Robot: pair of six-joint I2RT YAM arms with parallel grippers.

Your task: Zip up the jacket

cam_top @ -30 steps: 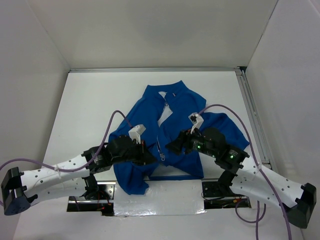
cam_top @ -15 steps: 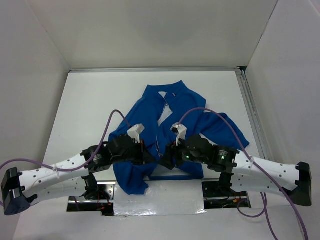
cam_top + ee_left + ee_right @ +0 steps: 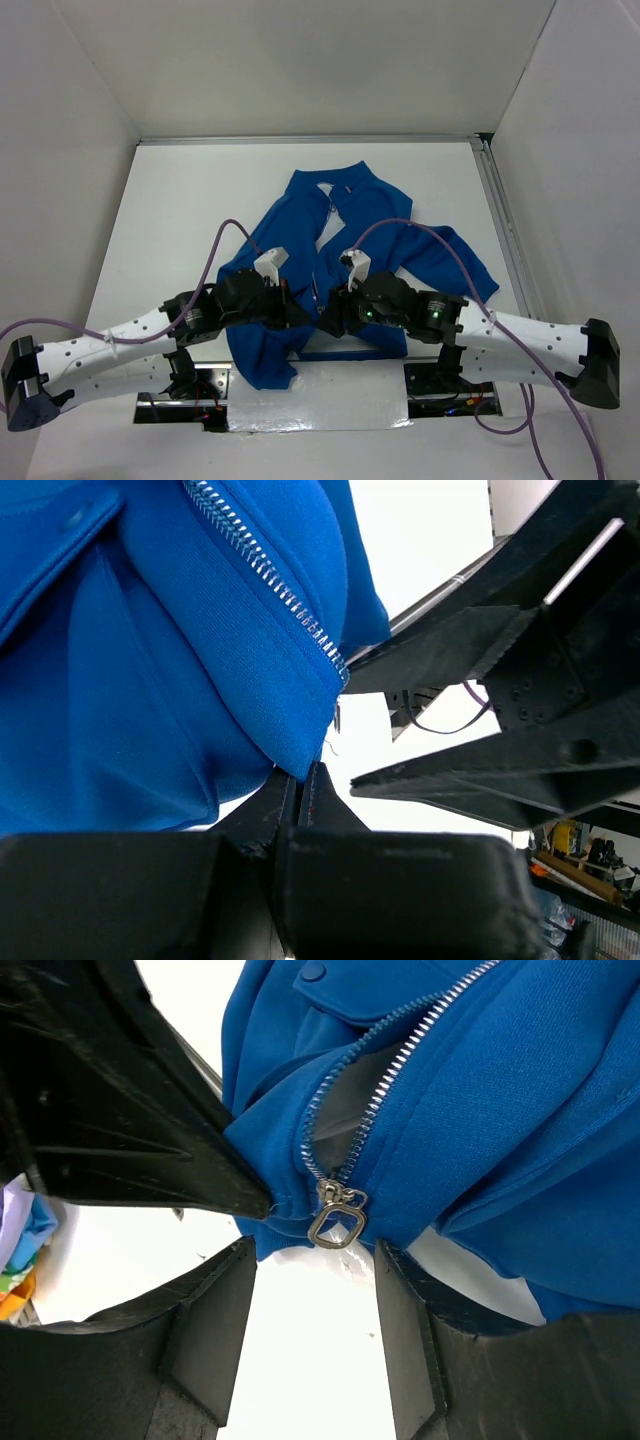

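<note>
The royal-blue jacket (image 3: 352, 208) lies spread on the white table with its front partly unzipped. My left gripper (image 3: 303, 318) is shut on the jacket's bottom hem corner (image 3: 296, 760), just below the end of the pale zipper teeth (image 3: 268, 575). My right gripper (image 3: 328, 322) sits right beside it, jaws open. In the right wrist view the silver zipper pull (image 3: 337, 1222) hangs at the bottom of the zipper, just past the gap between the right fingertips (image 3: 222, 1295), untouched. The left gripper's black finger (image 3: 130, 1145) reaches in from the left.
White walls enclose the table (image 3: 180, 200) on three sides, with a metal rail (image 3: 505, 230) along the right edge. Purple cables (image 3: 225, 250) loop above both arms. The right gripper's fingers (image 3: 480, 650) stand close by the left gripper.
The right arm has swung left and down to the jacket's bottom hem beside the left gripper, and its jaws have narrowed a little. The left gripper has kept its hold.
</note>
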